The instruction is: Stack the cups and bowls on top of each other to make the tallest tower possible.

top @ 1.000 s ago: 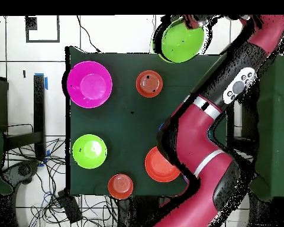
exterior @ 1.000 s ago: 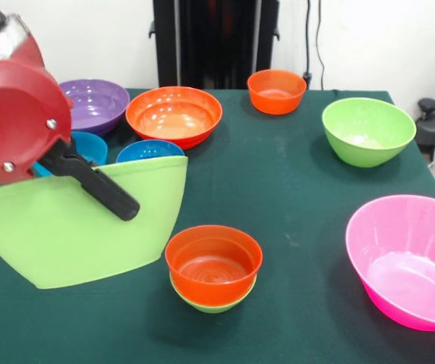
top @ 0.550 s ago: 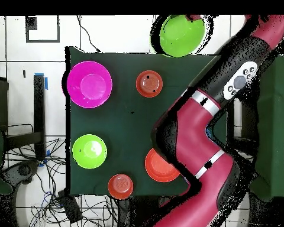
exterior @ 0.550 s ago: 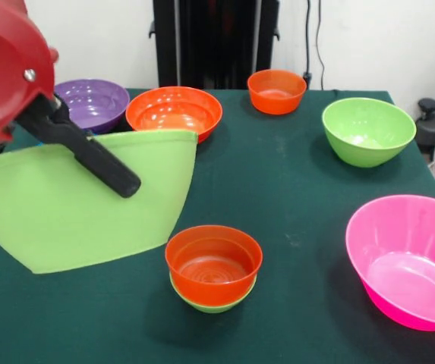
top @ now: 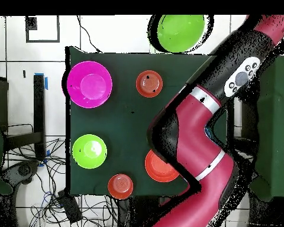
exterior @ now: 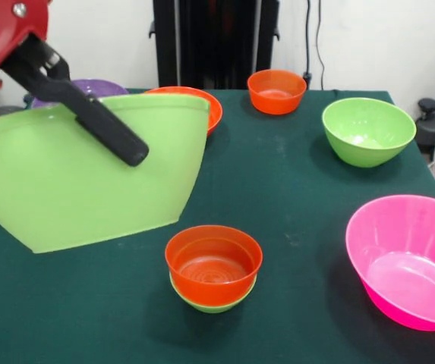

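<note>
My gripper (exterior: 123,149) is shut on the rim of a large lime green bowl (exterior: 73,197), held tilted in the air at the left; one black finger (exterior: 96,121) lies across its outer wall. From overhead, this bowl (top: 180,32) hangs past the table's top edge. The tower (exterior: 213,267) is an orange bowl nested in a small green one, standing just right of and below the held bowl; overhead it is the orange round (top: 149,83). Loose bowls: pink (exterior: 407,258), medium lime green (exterior: 367,129), small orange (exterior: 276,89), wide orange (exterior: 206,106) and purple (exterior: 99,86), the last two partly hidden.
The dark green tablecloth (exterior: 293,197) covers the table. The red arm (top: 197,136) crosses the right side of the overhead view, above the wide orange bowl (top: 159,166). The pink bowl (top: 89,84), green bowl (top: 89,151) and small orange bowl (top: 120,186) sit along the left.
The gripper has lifted the large lime green bowl higher and a little toward the tower. The blue bowls behind it are now covered, and so is most of the purple one.
</note>
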Controlling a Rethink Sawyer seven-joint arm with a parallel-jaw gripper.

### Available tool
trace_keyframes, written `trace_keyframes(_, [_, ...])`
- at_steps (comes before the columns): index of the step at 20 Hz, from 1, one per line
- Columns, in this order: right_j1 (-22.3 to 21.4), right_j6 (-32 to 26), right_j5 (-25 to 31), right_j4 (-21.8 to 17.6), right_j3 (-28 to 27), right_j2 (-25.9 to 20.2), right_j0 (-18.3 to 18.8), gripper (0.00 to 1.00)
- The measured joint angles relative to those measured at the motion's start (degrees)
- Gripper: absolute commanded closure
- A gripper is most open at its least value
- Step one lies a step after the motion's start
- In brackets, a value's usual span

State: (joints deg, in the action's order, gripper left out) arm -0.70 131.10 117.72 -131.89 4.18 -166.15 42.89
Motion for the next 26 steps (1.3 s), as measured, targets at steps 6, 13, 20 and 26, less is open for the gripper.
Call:
trace_keyframes(6, [0.4, 0.0, -2.2, -3.0, -0.1, -3.9, -0.2, 1.00])
trace_keyframes(13, [2.0, 0.0, -5.2, -5.2, -0.1, -6.7, -0.5, 1.00])
trace_keyframes(20, [4.3, 0.0, -8.8, -6.3, -0.1, -8.2, -0.8, 1.00])
trace_keyframes(26, [5.5, 0.0, -11.4, -7.0, -0.3, -8.1, -1.3, 1.00])
